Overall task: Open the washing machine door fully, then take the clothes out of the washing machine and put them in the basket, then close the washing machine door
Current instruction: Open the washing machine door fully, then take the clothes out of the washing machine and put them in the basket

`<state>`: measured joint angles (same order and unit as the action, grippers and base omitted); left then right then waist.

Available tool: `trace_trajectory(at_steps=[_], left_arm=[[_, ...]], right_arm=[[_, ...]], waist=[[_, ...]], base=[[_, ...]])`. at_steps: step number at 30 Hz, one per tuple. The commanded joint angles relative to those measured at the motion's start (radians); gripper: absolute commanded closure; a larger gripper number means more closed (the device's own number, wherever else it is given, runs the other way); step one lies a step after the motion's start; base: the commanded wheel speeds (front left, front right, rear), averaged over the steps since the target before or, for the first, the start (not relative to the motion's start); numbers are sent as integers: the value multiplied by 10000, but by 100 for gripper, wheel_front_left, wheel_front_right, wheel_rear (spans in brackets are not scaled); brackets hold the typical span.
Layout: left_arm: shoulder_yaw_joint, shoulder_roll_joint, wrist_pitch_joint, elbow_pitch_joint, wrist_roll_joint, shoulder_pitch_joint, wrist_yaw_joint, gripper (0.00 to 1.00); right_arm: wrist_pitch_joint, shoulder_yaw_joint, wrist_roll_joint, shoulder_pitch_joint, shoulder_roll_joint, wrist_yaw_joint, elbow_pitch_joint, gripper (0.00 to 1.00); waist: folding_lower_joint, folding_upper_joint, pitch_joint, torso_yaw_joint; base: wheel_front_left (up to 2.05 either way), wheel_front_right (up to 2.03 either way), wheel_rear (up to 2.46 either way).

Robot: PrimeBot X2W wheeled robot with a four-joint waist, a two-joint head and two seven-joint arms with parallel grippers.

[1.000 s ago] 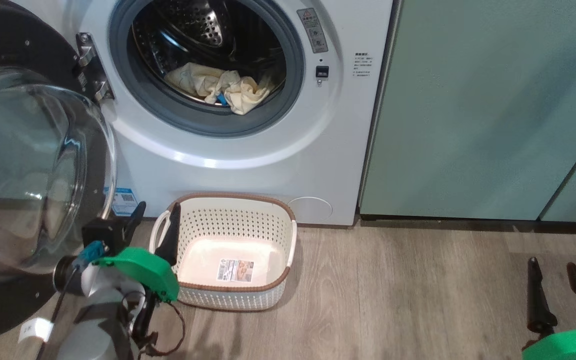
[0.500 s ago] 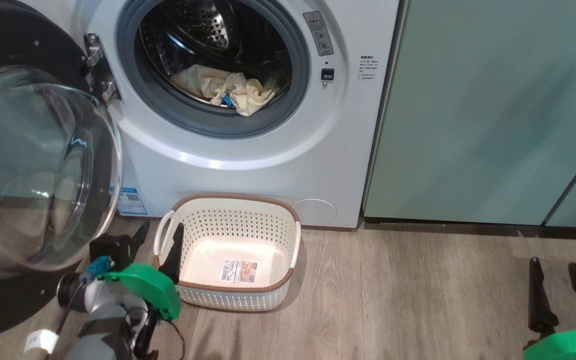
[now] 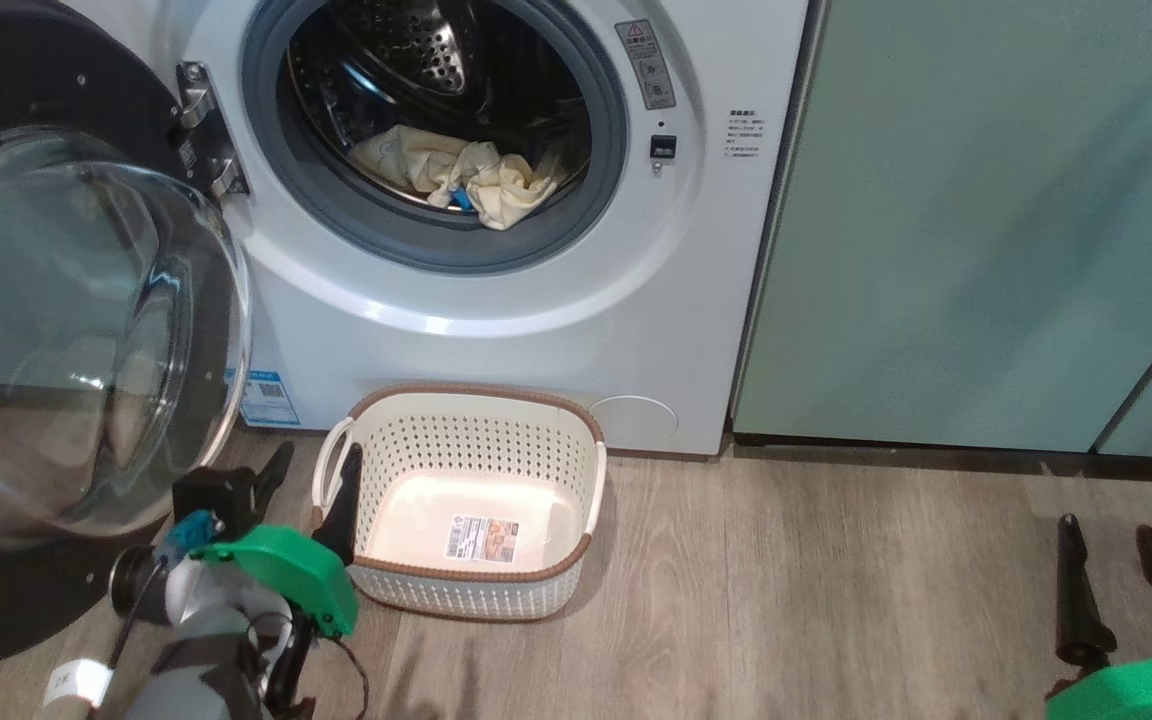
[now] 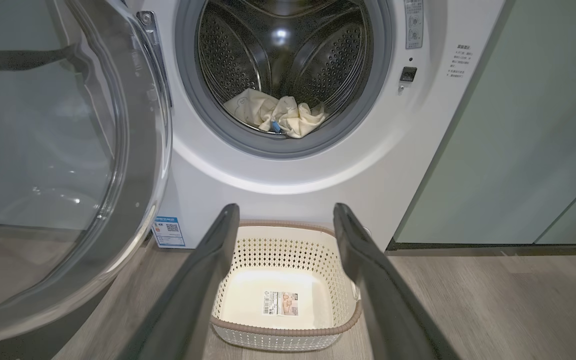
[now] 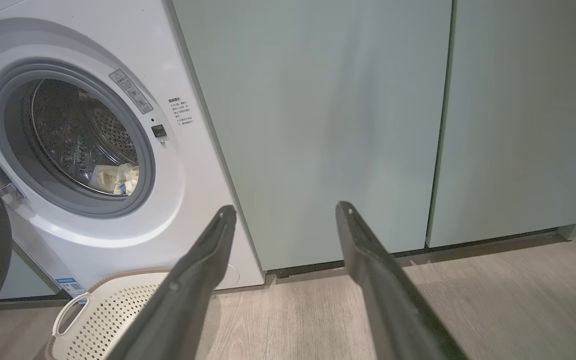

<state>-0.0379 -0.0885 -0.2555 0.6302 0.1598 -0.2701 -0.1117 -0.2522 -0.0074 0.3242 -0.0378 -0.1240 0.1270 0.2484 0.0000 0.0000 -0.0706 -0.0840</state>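
Note:
The washing machine (image 3: pixel 496 330) stands with its door (image 3: pixel 66 330) swung wide to the left, glass bowl facing out. Pale yellow clothes (image 3: pixel 456 180) with a blue bit lie in the drum, also clothes (image 4: pixel 275 112) in the left wrist view and clothes (image 5: pixel 115 179) in the right wrist view. The cream basket (image 3: pixel 576 440) sits on the floor below the drum, holding nothing but its label. My left gripper (image 3: pixel 311 465) is open, low beside the basket's left handle. Far right, near the floor, my right gripper (image 3: pixel 1106 530) is open with nothing in it.
Pale green cabinet doors (image 3: pixel 986 220) fill the wall right of the washer. Wood-look floor (image 3: pixel 816 600) stretches between the basket and my right gripper. The open door crowds the space left of my left arm.
The head camera has shifted, so the washer and basket sit slightly further right in the picture. My left gripper stays beside the basket's left handle; the right one has not moved.

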Motion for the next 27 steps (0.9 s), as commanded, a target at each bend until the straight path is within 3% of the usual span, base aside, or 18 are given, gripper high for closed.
trace_trajectory(at_steps=[1,15,27], left_arm=[[-393,-287,-63,-273,83,-565,8,0],[-186,-331,-63,-186,426,-705,-106,0],[82,-415,-63,-80,705,-772,-155,0]], right_arm=[[-95,133,-87,289,-120,37,-310,0],[-95,155,-62,332,-69,37,-233,0],[-95,193,-52,331,-69,37,-190,0]], waist=[[0,0,12,11],[0,0,77,99],[0,0,89,91]], base=[[0,0,0],[20,-20,0],[155,-155,0]])
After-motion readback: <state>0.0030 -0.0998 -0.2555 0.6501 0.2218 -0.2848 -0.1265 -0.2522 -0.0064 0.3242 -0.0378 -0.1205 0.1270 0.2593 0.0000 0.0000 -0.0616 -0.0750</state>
